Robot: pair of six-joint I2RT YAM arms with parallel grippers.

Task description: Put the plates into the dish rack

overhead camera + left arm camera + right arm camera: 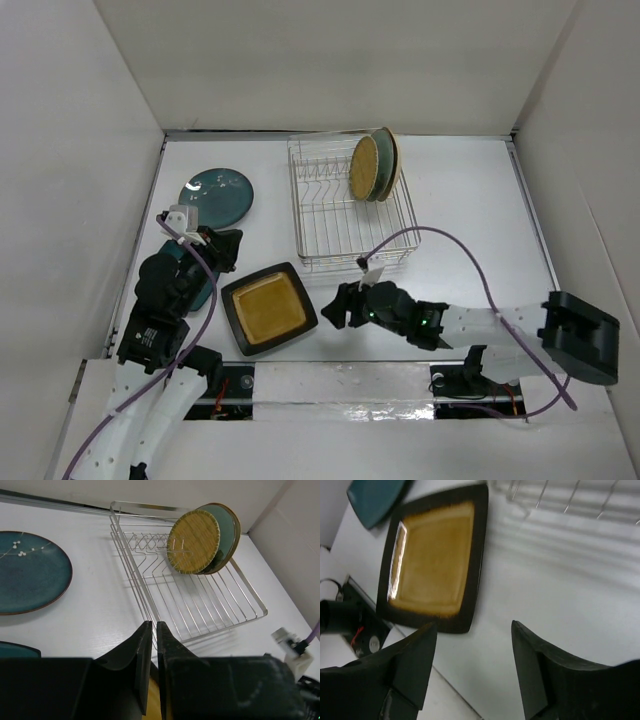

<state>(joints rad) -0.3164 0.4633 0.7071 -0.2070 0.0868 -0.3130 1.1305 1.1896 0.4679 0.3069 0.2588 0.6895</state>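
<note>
White walls close in a white worktop [470,230] on three sides. From above, the dish rack [320,215] sits toward 12 o'clock, slightly right of centre. At its 1 o'clock corner plates stand on edge among the tines: a yellow grid-patterned plate [364,167] in front and a pale blue plate [227,527] close behind it. A tan edge shows at the very back, and I cannot tell if it is a separate plate.

A dark teal plate [217,196] lies flat at 9 o'clock of the rack, clear of it. The black square plate [268,308] with its amber centre lies flat at 7 o'clock of the rack, near the front edge. A second teal plate [375,497] lies at 9 o'clock of the square one, mostly hidden beneath the left arm.

The left tool [222,248] is above the worktop between the two teal plates, its fingers [142,650] drawn together to a thin slit with nothing seen between them. The right tool [472,650] is low at 3 o'clock of the square plate, spread wide and holding nothing, with bare worktop between its fingers.
</note>
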